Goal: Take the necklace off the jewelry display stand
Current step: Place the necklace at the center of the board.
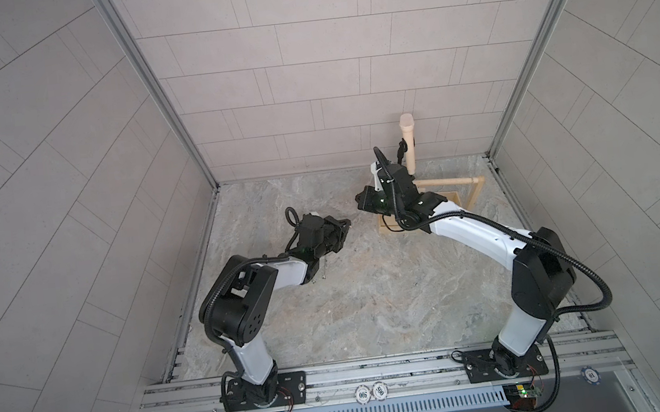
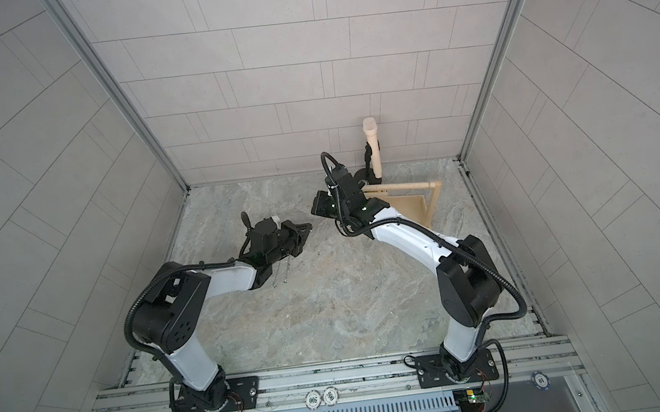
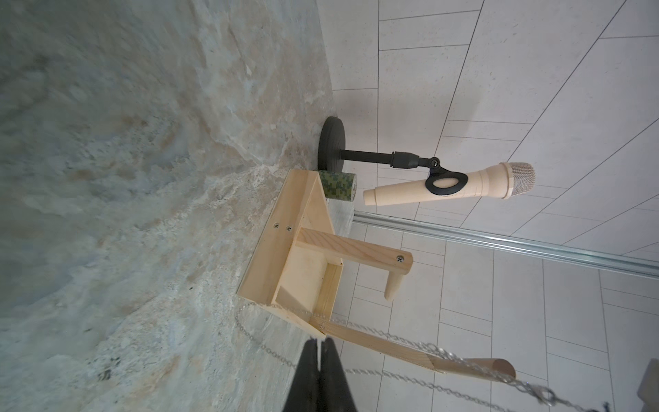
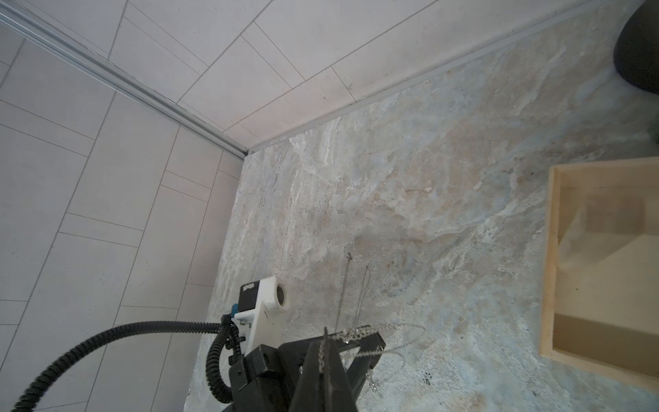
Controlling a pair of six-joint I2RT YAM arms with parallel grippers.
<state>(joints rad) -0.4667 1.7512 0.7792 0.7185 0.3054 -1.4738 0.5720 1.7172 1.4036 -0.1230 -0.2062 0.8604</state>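
On the grey marbled tabletop [image 2: 332, 319], a pale wooden jewelry display stand [image 2: 408, 211] sits at 2 o'clock as the black left end effector [image 3: 320, 344] and right end effector [image 4: 325, 339], both pressed together, pinch a thin silver chain necklace [image 3: 444, 352] at the stand's 9 o'clock.

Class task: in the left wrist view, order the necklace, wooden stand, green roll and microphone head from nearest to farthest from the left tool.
1. necklace, at the left tool.
2. wooden stand, just beyond it.
3. green roll, behind the stand's tray.
4. microphone head, raised, farthest back.
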